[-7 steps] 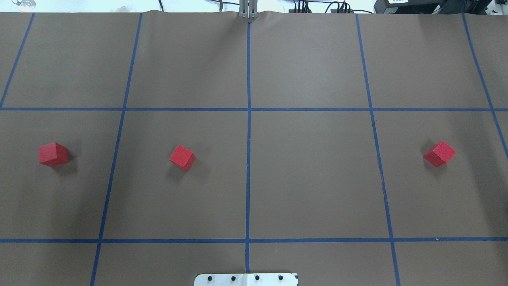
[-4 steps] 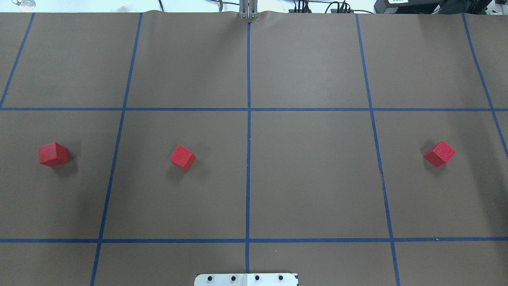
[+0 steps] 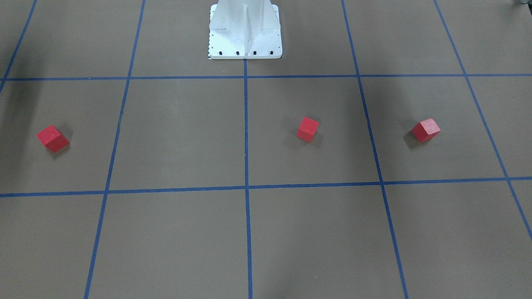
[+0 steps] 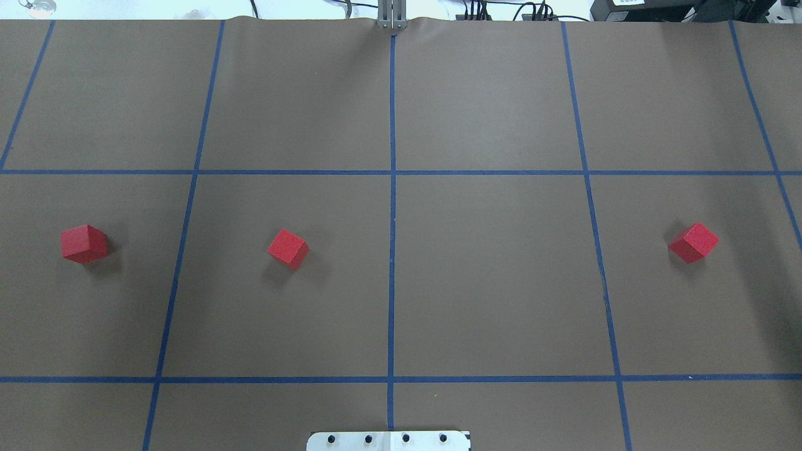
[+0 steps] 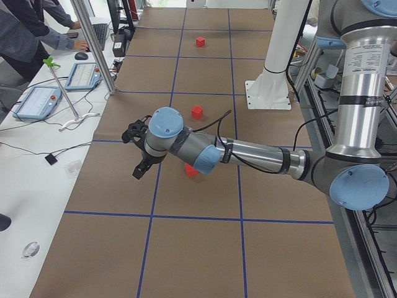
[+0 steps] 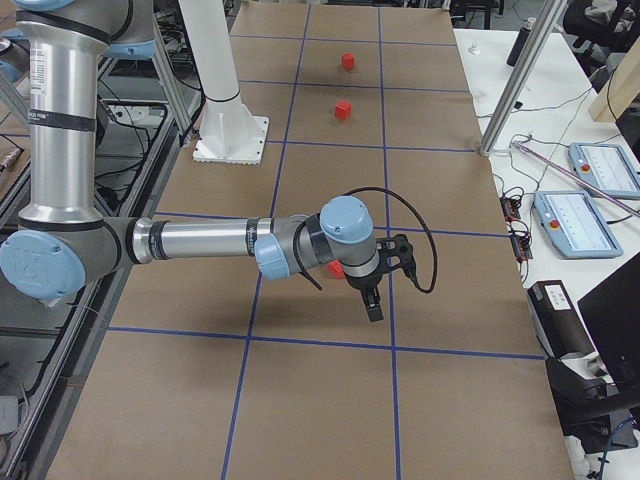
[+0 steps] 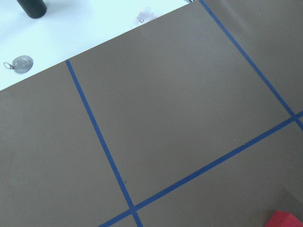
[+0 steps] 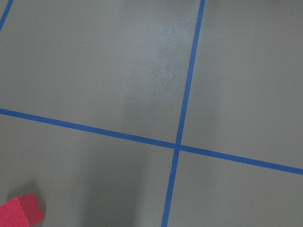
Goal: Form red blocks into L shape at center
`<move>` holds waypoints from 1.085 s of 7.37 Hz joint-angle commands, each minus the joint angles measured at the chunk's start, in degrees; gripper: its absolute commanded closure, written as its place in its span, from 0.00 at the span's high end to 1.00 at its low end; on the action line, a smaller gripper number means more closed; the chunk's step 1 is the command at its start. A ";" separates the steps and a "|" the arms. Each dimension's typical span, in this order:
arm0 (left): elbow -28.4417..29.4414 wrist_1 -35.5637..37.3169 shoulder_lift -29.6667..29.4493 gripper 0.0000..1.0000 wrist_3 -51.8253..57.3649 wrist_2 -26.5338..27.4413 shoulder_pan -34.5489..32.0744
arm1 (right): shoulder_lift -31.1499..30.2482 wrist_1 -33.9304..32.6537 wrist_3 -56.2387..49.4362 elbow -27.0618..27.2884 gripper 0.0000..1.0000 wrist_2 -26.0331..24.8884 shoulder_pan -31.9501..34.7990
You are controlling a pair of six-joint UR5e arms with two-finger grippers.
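Three red blocks lie apart in a row on the brown floor: the left block (image 4: 84, 243), the middle block (image 4: 288, 248) and the right block (image 4: 693, 242). They also show in the front view as the right block (image 3: 52, 138), the middle block (image 3: 307, 129) and the left block (image 3: 425, 130). The center (image 4: 391, 263) on the middle blue line is bare. My left gripper (image 5: 138, 167) hangs above the floor beside the left block (image 5: 191, 169). My right gripper (image 6: 373, 305) hangs beside the right block (image 6: 335, 268). Both are open.
The white base (image 4: 388, 441) stands at the near middle edge. Operators (image 5: 31, 31) sit at a side table with tablets (image 5: 37, 102) and a metal post (image 5: 93, 43). More tablets (image 6: 585, 220) lie on the table beyond the floor's far edge.
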 commanded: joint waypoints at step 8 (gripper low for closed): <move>-0.73 -5.90 -17.18 1.00 -42.92 22.25 41.30 | 0.05 11.87 10.02 -0.75 0.99 0.53 -5.81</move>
